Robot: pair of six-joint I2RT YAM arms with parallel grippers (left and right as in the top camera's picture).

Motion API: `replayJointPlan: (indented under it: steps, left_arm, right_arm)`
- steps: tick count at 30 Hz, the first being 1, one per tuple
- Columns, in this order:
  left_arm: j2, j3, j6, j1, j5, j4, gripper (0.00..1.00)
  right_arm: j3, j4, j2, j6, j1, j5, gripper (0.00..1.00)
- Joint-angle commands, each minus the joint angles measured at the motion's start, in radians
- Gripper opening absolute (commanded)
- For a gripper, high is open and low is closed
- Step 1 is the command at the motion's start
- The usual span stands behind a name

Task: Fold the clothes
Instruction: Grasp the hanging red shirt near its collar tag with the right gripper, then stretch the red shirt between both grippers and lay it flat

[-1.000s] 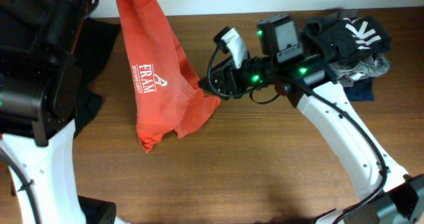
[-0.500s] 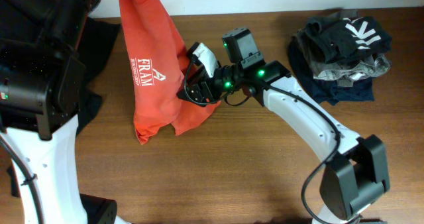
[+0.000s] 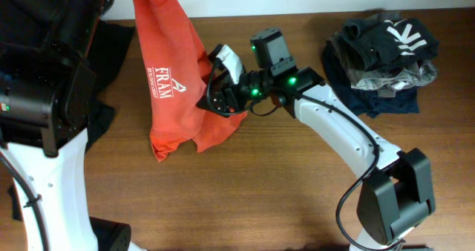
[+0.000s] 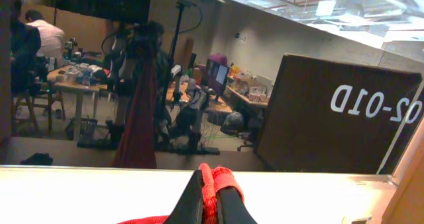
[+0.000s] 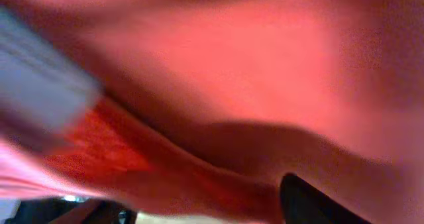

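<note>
- orange-red T-shirt (image 3: 172, 87): soft, creased, tapered bunch by tabletop (image 3: 260, 191) far edge
- left gripper (image 4: 211, 201): clamped on red fold
- right gripper (image 3: 213, 99): against shirt fabric; blurred, can't tell grip state

even, bright overhead light; right wrist view blurs against the t-shirt (image 5: 265, 65), out of focus.

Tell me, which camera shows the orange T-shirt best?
The overhead view: most of the orange T-shirt hangs down onto the table, white letters showing. The left wrist view shows only a red bit pinched in the left pincer. The right wrist view is just a red blur.
</note>
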Motion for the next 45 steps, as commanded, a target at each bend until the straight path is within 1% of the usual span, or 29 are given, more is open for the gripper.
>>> replayJointPlan:
  steps: [1,2,4,5,8,14,19,24,30,33,35,39,42,45]
  left_arm:
    - [0.004,0.01,0.02,-0.001,-0.019,0.0,0.01]
    - [0.006,0.01,0.02,-0.001,-0.033,-0.004,0.01]
    - [0.011,0.01,0.02,-0.001,-0.068,-0.017,0.01]
    - [0.011,0.01,0.02,-0.001,-0.091,-0.026,0.01]
    - [0.016,0.01,0.02,0.011,-0.135,-0.06,0.01]
    - [0.035,0.01,0.02,0.064,-0.134,-0.103,0.01]
    - [0.06,0.01,0.02,0.107,-0.134,-0.1,0.01]
    - [0.057,0.01,0.019,0.153,-0.134,-0.037,0.01]
    - [0.003,0.01,0.02,0.174,-0.134,-0.006,0.01]
    - [-0.042,0.01,0.021,0.174,-0.138,-0.006,0.01]
    - [-0.072,0.01,0.03,0.174,-0.153,-0.007,0.01]
    - [-0.164,0.01,0.092,0.174,-0.17,-0.009,0.01]
    - [-0.227,0.01,0.111,0.174,-0.221,-0.008,0.01]
    - [-0.28,0.01,0.147,0.174,-0.235,-0.011,0.01]
  right_arm:
    - [-0.002,0.017,-0.005,-0.001,0.037,-0.138,0.51]
    - [-0.001,0.014,-0.005,0.003,0.042,-0.14,0.4]
    - [-0.001,0.009,-0.005,0.026,0.047,-0.136,0.12]
    - [-0.001,0.001,-0.005,0.031,0.045,-0.131,0.04]
    - [-0.001,-0.027,-0.015,0.037,0.021,-0.084,0.04]
    - [0.016,-0.092,-0.092,0.04,-0.071,0.034,0.04]
    - [0.086,-0.159,-0.164,0.039,-0.154,0.126,0.04]
    - [0.229,-0.301,-0.222,0.014,-0.22,0.227,0.04]
    - [0.488,-0.594,-0.256,-0.057,-0.243,0.439,0.04]
    - [0.623,-0.728,-0.261,-0.063,-0.243,0.517,0.04]
    - [0.713,-0.818,-0.263,-0.063,-0.243,0.551,0.04]
    - [0.881,-0.977,-0.263,-0.063,-0.243,0.595,0.04]
    - [0.953,-1.041,-0.263,-0.063,-0.242,0.595,0.04]
    - [0.989,-1.087,-0.264,-0.061,-0.241,0.589,0.04]
